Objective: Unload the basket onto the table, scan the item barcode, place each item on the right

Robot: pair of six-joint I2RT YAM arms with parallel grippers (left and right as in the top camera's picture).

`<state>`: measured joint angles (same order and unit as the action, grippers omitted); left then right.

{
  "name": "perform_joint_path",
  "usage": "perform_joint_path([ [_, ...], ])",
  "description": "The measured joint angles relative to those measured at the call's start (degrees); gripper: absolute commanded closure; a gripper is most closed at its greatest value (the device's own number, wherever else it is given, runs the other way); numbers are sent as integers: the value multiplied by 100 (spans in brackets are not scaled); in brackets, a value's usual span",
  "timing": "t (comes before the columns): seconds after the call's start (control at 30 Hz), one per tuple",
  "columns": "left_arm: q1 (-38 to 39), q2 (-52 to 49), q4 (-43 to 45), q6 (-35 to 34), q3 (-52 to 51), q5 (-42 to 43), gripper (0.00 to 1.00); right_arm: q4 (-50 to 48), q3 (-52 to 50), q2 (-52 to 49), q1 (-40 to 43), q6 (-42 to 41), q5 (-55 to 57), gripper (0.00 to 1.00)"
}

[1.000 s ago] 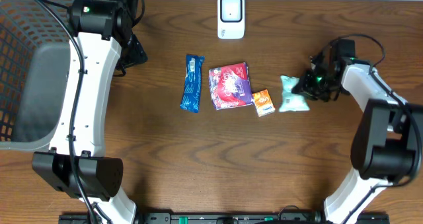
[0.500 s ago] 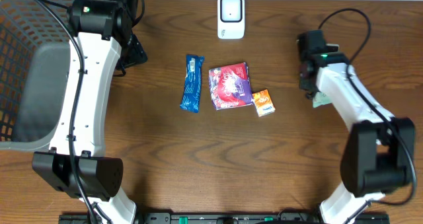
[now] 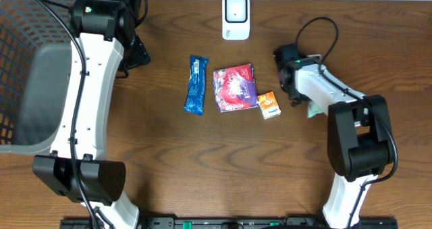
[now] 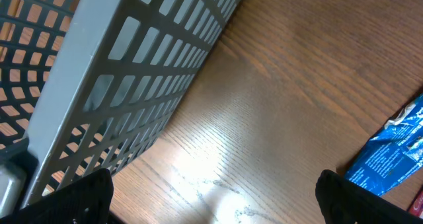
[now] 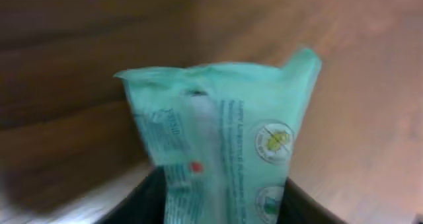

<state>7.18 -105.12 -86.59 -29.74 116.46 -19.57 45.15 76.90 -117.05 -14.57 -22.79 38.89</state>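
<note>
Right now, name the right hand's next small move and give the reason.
Probably carry the green packet toward the white scanner: the packet sits between the fingers of the right hand, well short of the scanner, and no barcode shows yet.

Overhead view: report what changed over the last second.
The right arm swung left toward the white barcode scanner, taking the mint-green plastic packet from its spot; it now sits between the fingers of the right end effector. Left arm, blue wrapper, magenta pouch and small orange packet stayed put.
</note>
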Motion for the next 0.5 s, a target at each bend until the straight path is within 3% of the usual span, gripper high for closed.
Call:
perform_joint_path([
  [0.1, 0, 0, 2, 0, 0, -2, 2, 33, 190, 0, -96, -22, -509, 19],
  [0.17, 0, 0, 0, 0, 0, -2, 2, 199, 420, 0, -111, -37, -713, 1],
  [0.43, 0, 0, 2, 0, 0, -2, 2, 1390, 1912, 2, 245, -26, -1611, 1],
  [0.5, 0, 0, 0, 0, 0, 0, 2, 1609, 2232, 24, 420, -17, -1856, 7],
])
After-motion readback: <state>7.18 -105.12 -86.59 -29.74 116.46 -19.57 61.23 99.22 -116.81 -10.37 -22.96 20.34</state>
